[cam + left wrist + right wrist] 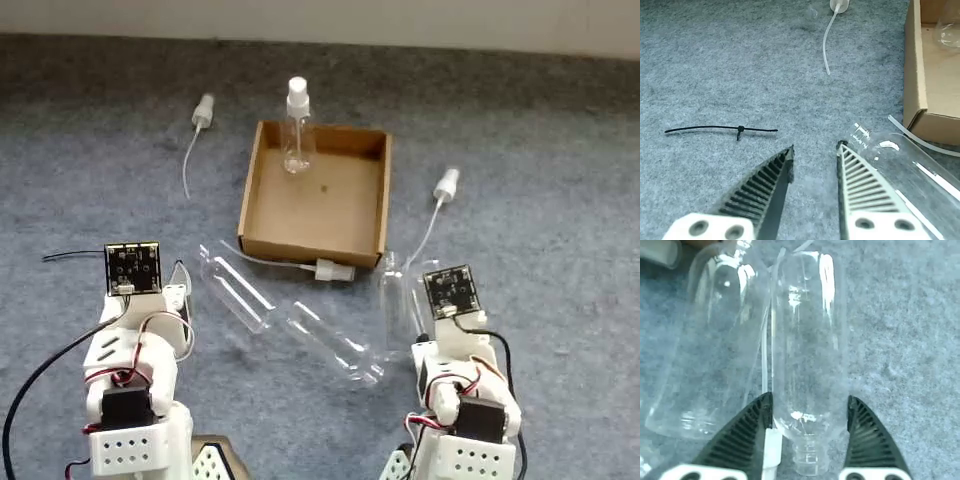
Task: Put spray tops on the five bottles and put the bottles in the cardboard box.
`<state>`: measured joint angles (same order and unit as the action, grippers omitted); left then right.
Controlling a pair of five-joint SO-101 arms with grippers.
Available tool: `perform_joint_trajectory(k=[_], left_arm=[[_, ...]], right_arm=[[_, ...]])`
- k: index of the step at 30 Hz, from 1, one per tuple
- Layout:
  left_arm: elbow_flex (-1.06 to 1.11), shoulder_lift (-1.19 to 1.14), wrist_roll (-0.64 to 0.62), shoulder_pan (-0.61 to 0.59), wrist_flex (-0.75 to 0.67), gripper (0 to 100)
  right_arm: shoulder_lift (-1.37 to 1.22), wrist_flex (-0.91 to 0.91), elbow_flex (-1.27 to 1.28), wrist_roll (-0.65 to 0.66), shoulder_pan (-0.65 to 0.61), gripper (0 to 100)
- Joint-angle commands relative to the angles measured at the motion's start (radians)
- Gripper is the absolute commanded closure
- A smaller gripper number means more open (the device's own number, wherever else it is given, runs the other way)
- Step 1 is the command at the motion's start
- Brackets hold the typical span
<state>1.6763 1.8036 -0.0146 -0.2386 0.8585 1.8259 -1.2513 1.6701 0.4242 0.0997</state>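
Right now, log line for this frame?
left gripper: open, beside a loose bottle | right gripper: open, straddling an uncapped bottle | box: one capped bottle inside

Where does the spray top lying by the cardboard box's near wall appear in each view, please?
High view: spray top lies beside the cardboard box, at its near wall.
Left wrist view: its tube curves past the box corner.
Right wrist view: probably the white head beyond the bottles.
Shared landmark: the box corner.
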Motion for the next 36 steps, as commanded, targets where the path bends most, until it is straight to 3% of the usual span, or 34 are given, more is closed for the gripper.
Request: perform_joint_trajectory(k=[1, 28, 32, 36], left_arm=[[0.019, 0.005, 0.0, 0.015, 0.005, 86], [0.019, 0.002, 0.0, 0.015, 0.005, 86], [0.019, 0.001, 0.0, 0.015, 0.005, 86], [0.019, 0.002, 0.0, 0.015, 0.005, 86]], right_arm=[[-0.013, -0.007, 0.15, 0.011, -0.022, 91.0], [-0.013, -0.005, 0.148, 0.011, -0.025, 91.0], [-0.013, -0.05, 0.025, 0.014, -0.008, 91.0], [-0.013, -0.027, -0.016, 0.132, 0.051, 91.0]])
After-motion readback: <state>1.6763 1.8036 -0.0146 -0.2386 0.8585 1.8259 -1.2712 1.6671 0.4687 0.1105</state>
